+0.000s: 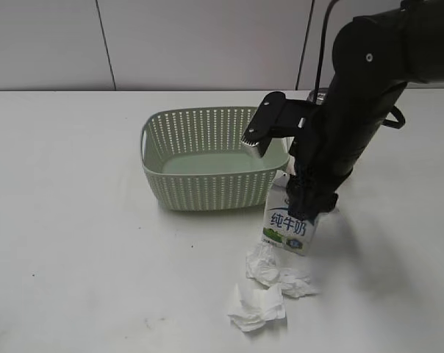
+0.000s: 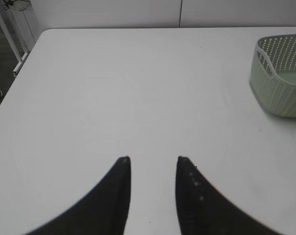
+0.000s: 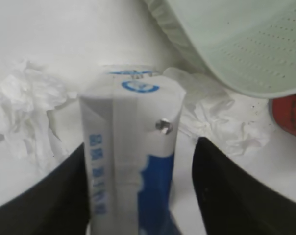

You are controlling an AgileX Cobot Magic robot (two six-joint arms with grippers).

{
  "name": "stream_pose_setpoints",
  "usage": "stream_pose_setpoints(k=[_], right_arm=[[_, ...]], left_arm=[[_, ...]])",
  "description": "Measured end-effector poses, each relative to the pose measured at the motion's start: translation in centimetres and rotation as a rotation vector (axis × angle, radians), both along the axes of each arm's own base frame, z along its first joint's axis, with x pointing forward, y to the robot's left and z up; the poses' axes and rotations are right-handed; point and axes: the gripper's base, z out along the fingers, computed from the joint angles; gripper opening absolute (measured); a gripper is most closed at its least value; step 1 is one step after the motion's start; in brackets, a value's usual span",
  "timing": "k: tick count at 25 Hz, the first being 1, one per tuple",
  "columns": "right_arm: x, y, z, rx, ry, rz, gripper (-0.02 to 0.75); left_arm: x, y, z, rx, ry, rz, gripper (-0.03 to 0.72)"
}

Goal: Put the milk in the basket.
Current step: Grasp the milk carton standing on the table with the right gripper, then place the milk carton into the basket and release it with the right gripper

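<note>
Crumpled white tissue paper (image 1: 270, 288) lies nearest the exterior camera, in two wads on the white table (image 1: 75, 243), the upper wad touching the base of the milk (image 1: 289, 220), a small white rectangular carton with blue Chinese characters and a green strip at the bottom. That carton stands upright on the table just outside the front right corner of the basket (image 1: 207, 158), a pale sage-green rectangular plastic basket with perforated sides and rounded corners; in the exterior view carton and corner look very close, though contact cannot be told.

From above, the black right arm (image 1: 369, 88) comes down steeply and the right gripper (image 3: 138, 191) straddles the milk. In the right wrist view the left finger (image 3: 55, 191) lies against the carton's side, while the right finger (image 3: 236, 196) stands clear of it with a gap of table showing, so the claw is spread around the carton rather than pinching it. Beyond the carton's top, more tissue sits on both sides, the basket's rim fills the upper right, and a red object (image 3: 290, 112) shows at the right edge.

Over bare table the left gripper (image 2: 153, 161) hangs with its two dark fingers parted, nothing between them. Wide open tabletop lies ahead of it, with the basket at that view's right edge.
</note>
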Motion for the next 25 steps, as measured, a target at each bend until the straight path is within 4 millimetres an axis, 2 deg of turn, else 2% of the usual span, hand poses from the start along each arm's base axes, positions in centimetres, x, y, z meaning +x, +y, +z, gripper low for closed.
stream_pose_setpoints(k=[2,3,6,9,12,14,17,20,22,25], right_arm=[[0.0,0.0,0.1,-0.008,0.001,0.004,0.336],[0.0,-0.1,0.2,-0.015,0.003,0.007,0.301],[-0.3,-0.3,0.4,-0.038,0.029,0.013,0.304],[-1.0,-0.8,1.8,-0.060,0.064,0.013,0.304],[-1.4,-1.0,5.5,-0.040,0.032,0.014,0.304],[-1.4,-1.0,8.6,0.004,-0.044,0.022,0.304],[-0.3,-0.3,13.3,0.092,-0.204,0.060,0.304],[1.2,1.3,16.4,0.241,-0.341,0.067,0.304],[2.4,2.7,17.1,0.331,-0.364,0.066,0.304],[4.4,5.0,14.9,0.376,-0.307,0.067,0.304]], left_arm=[[0.0,0.0,0.0,0.000,0.000,0.000,0.234],[0.0,0.0,0.0,0.000,0.000,0.000,0.234],[0.0,0.0,0.0,0.000,0.000,0.000,0.234],[0.0,0.0,0.0,0.000,0.000,0.000,0.234],[0.0,0.0,0.0,0.000,0.000,0.000,0.234],[0.0,0.0,0.0,0.000,0.000,0.000,0.234],[0.0,0.0,0.0,0.000,0.000,0.000,0.234],[0.0,0.0,0.0,0.000,0.000,0.000,0.234],[0.0,0.0,0.0,0.000,0.000,0.000,0.234],[0.0,0.0,0.0,0.000,0.000,0.000,0.234]])
